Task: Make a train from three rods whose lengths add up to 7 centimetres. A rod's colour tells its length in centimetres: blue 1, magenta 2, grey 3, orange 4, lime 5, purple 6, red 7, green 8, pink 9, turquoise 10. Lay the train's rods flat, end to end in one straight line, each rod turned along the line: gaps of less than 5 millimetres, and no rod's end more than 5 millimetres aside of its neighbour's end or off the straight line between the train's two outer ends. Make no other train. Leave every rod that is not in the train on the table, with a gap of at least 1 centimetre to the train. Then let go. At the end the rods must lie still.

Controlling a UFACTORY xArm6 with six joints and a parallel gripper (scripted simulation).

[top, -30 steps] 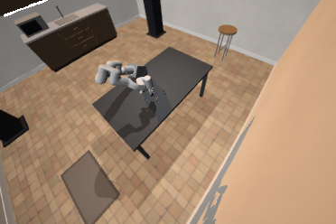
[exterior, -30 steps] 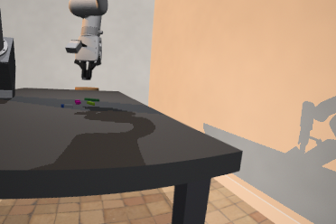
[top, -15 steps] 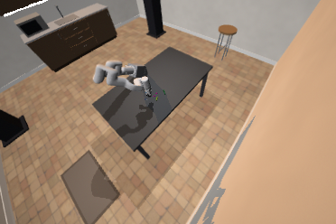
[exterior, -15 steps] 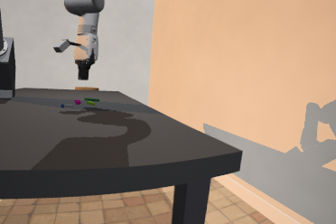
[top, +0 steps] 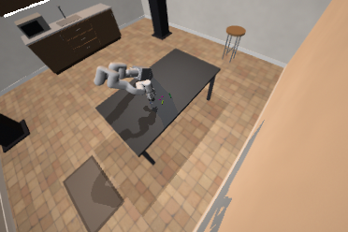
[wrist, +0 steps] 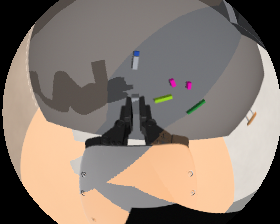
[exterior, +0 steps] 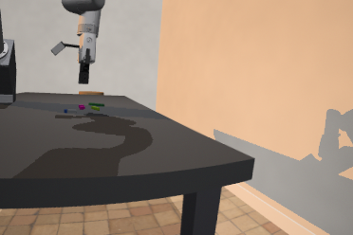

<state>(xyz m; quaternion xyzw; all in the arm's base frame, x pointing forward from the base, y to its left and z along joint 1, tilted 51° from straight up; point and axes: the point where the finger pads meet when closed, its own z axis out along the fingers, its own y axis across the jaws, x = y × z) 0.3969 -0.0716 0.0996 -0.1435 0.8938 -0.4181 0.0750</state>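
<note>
Top view: a tiled room with grey walls, a dark kitchen counter with a sink, a wooden stool, a black pedestal carrying a second arm, and a floor mat. A dark worktop stands mid-floor; the grey arm reaches over it, casting a broad shadow. Small coloured rods lie just beside the pincer, too small to separate here.

Exterior view: the pincer hangs well above the worktop, pointing straight down, before a pale grey wall. On the surface lie a blue rod, a magenta rod, a green rod and a lime rod, near one another.

Wrist view: whether the pincer holds anything cannot be made out. Below lie a grey rod touching the blue rod end to end, two magenta rods apart, the lime rod and the green rod.
</note>
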